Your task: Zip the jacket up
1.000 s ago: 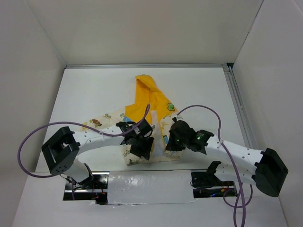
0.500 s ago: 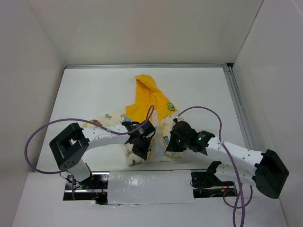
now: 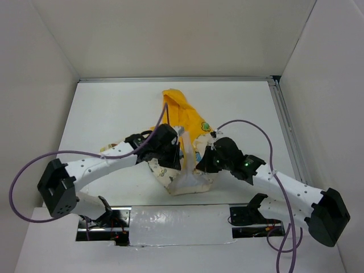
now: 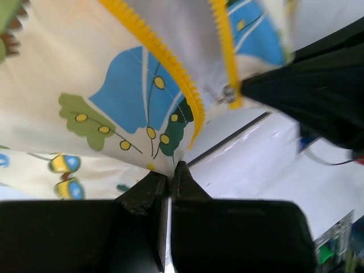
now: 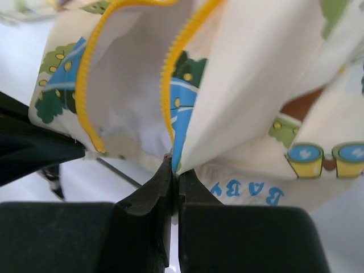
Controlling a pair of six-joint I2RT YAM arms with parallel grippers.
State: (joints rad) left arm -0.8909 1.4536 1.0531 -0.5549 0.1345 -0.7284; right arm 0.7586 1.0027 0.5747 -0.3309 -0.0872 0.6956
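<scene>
The left end effector (image 4: 170, 177) is clenched tight on the jacket (image 3: 183, 116). It pinches the cream cloth edge right under a yellow zipper row (image 4: 170, 62). A small metal bit (image 4: 229, 94) sits at the end of the other row, up and to the right of it. The jacket front is open and hangs between the two end effectors. Its yellow hood (image 3: 177, 105) lies past them both on the white tabletop (image 3: 102, 108). The right end effector (image 5: 173, 169) is clenched too, gripping the cloth just below a zipper row.
</scene>
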